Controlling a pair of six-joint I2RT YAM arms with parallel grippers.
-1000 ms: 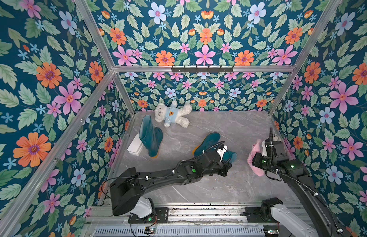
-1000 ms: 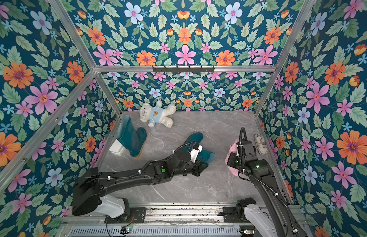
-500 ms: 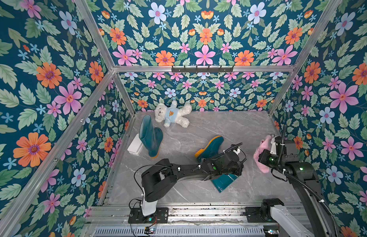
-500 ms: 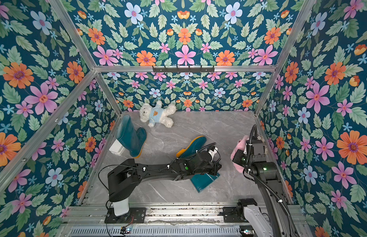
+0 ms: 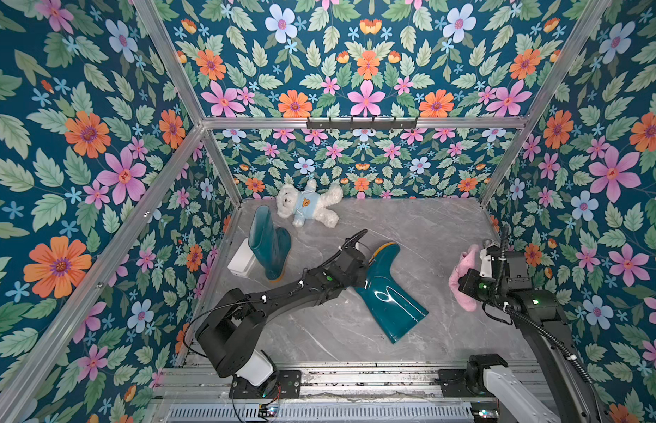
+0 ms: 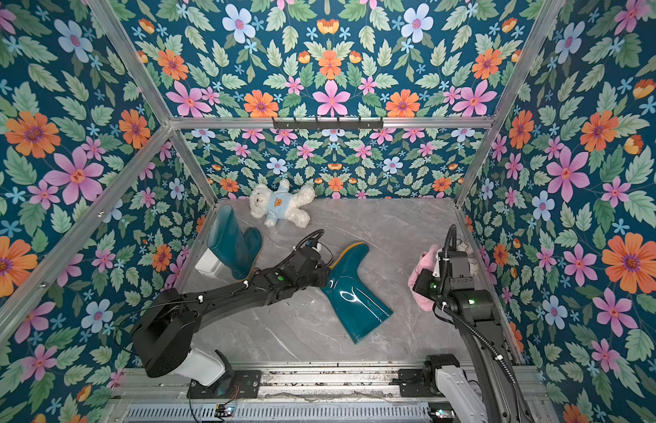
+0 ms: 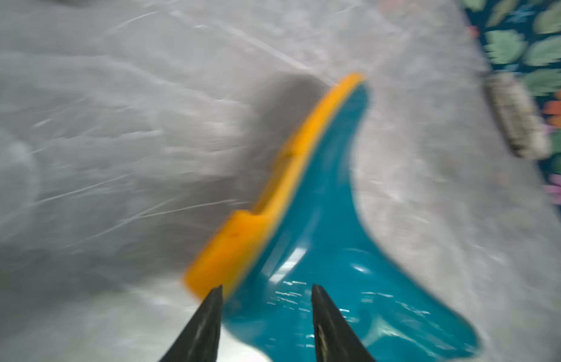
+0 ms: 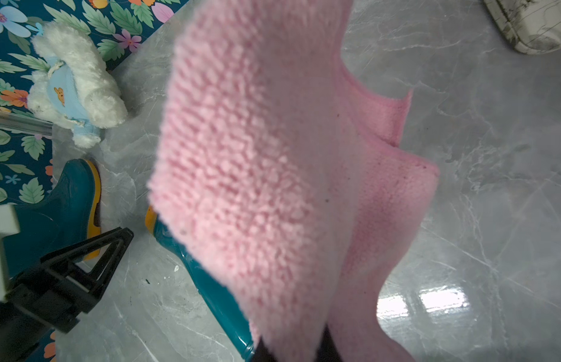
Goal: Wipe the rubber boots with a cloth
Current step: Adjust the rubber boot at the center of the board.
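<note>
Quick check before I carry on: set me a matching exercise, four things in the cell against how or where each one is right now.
Things:
1. teddy bear
2. pink cloth
3. left boot
4. middle boot

States:
A. lying on its side
B. held up in the air
C. standing upright
D. right by the back wall

Pairs: 1-D, 2-B, 3-C, 4-A
</note>
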